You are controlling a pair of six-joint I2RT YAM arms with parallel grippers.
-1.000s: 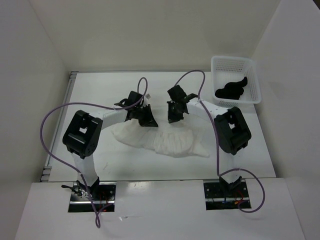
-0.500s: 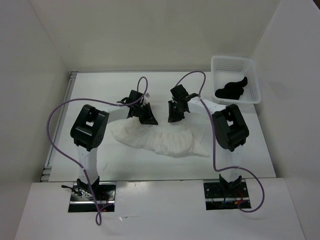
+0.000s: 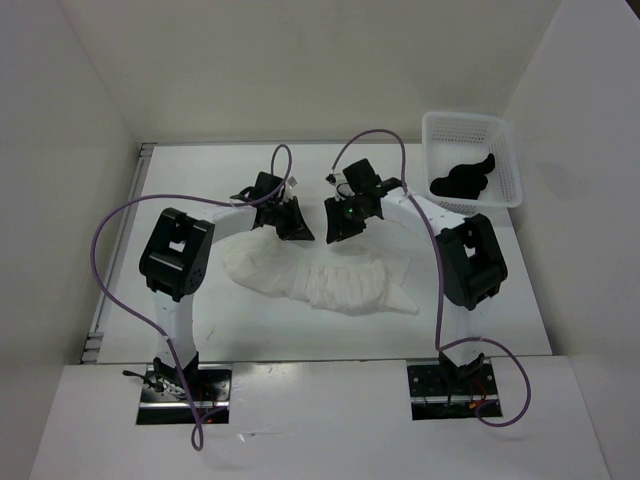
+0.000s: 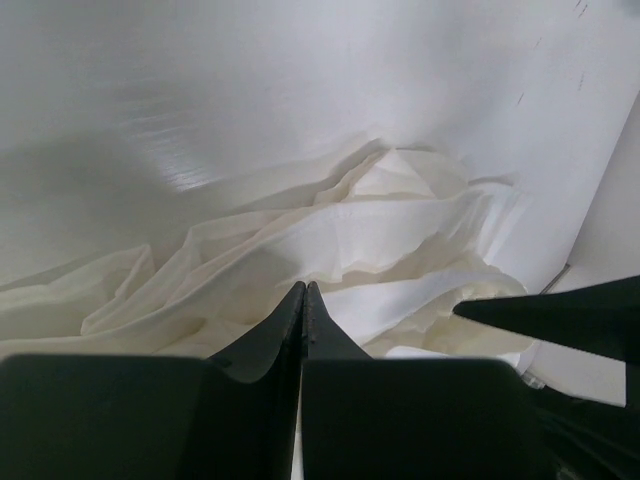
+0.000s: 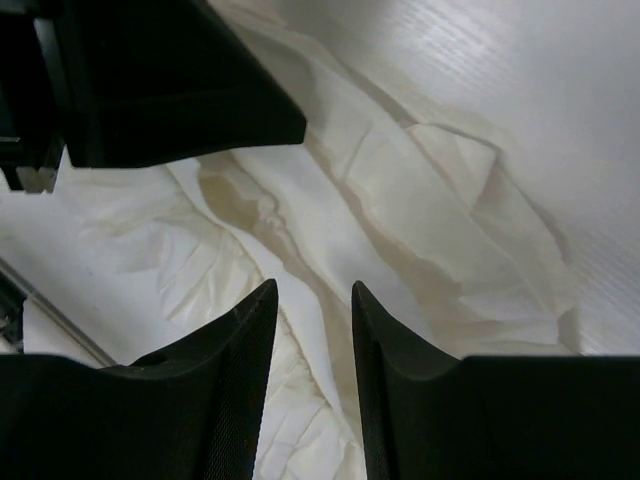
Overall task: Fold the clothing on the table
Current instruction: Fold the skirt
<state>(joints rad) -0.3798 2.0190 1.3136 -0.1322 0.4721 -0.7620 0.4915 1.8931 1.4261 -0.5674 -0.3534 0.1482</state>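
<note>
The left gripper [image 4: 304, 292] is pressed together and empty, the right gripper [image 5: 312, 292] spread. With neither pinning the mid-frame white garment [image 3: 335, 282], its crinkly layers may slump apart.

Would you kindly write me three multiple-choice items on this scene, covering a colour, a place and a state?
1. The clothing is: A white; B blue; C red.
2. The black cloth lies: A under the clothing; B in the basket; C on the floor.
3. The right gripper is: A shut on the clothing; B open; C shut on the black cloth.
Key: 1 A, it is pale throughout; 2 B, mesh walls surround it; 3 B, a gap shows between its fingers.
</note>
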